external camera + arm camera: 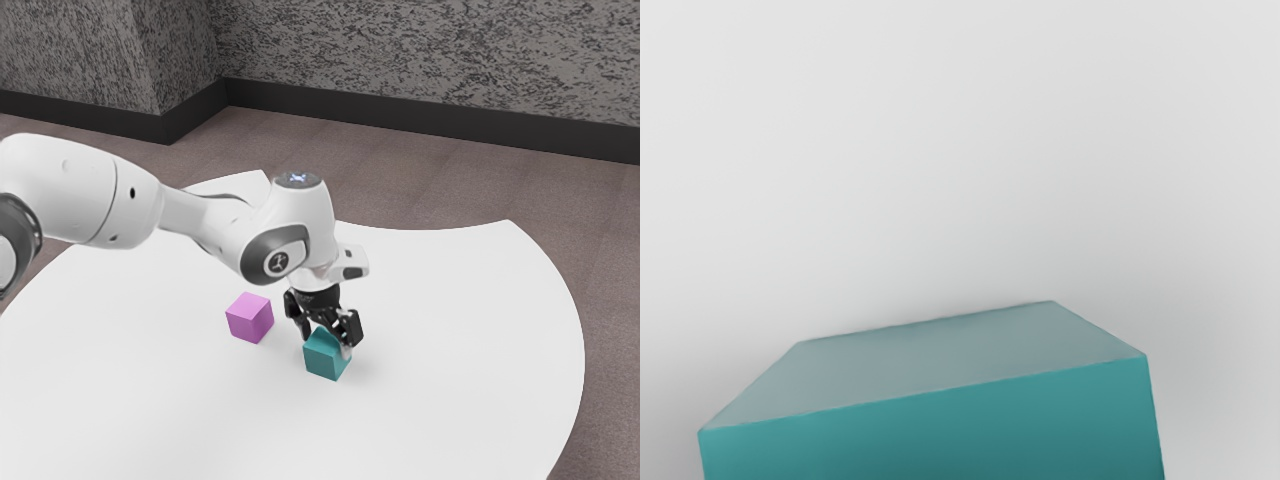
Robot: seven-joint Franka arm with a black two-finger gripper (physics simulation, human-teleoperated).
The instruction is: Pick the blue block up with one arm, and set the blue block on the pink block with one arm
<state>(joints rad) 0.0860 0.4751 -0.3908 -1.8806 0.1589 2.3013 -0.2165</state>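
Gripper (324,330) low over blue block (326,360), jaws apart astride its top.
Block sits on table (480,300) near pink block (249,317). Pad contact unclear; an off-centre close could twist or drop it.

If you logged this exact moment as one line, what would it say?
phase: pickup | end effector: low over blue block | pink block: apart from blue block, nothing on top | stack: not yet done

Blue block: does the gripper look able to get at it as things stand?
Probably yes. The gripper is right above the blue block, whose top is bare. The pink block stands apart from it, toward the exterior view's left, clear of the hand.
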